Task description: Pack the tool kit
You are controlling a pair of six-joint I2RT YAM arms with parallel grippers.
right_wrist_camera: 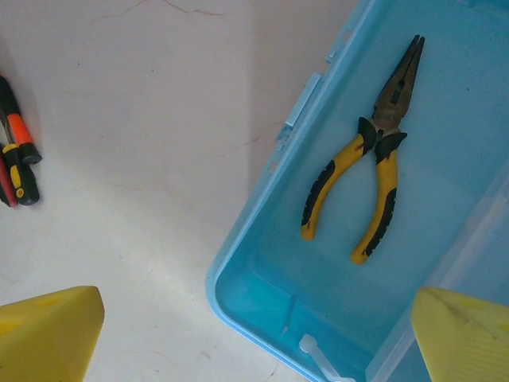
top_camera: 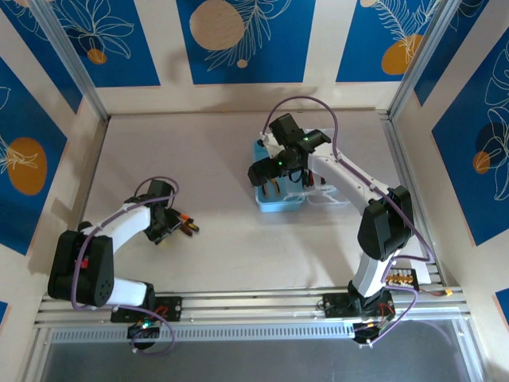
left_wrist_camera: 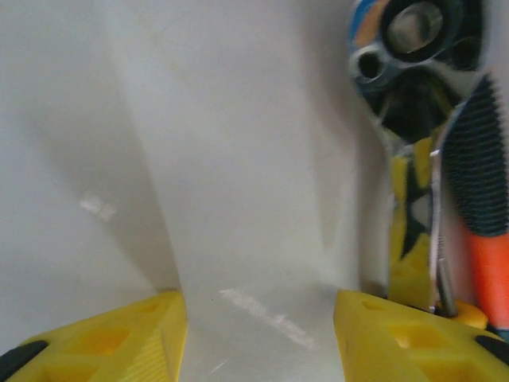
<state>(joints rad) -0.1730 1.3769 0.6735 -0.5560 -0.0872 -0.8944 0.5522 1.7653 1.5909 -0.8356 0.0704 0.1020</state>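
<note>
1. Blue see-through plastic forms the tool case (top_camera: 278, 205), which lies open toward the back right of the bench (top_camera: 207, 151). Its clear lid (top_camera: 322, 199) is folded flat to the right, so the case can be loaded from above.
2. One pair of yellow-and-black pliers (right_wrist_camera: 382, 137) lies flat and slanted on the case floor. The floor around them is bare, but other tools already lie in the clear lid, so I judge the packing under way.
3. Right pincer (right_wrist_camera: 254, 342) hangs over the near corner of the case, released, spread wide and grasping nothing. It looks parked there, clear of the other arm's work.
4. Loose tools (top_camera: 188, 226) lie in a tight bundle on the bench, well to the left of the case. Among them are a black-and-orange screwdriver (left_wrist_camera: 481, 183) and what looks like a wrench head (left_wrist_camera: 413, 36).
5. Left pincer (left_wrist_camera: 258, 342) sits low beside that bundle, released, with only bare bench in its gap. The tools lie ahead of one finger (left_wrist_camera: 406, 334), not between the two.
6. By my reckoning it must shift sideways to bring one handle into the gap. The tools are packed so close that a neighbour may be dragged along.
</note>
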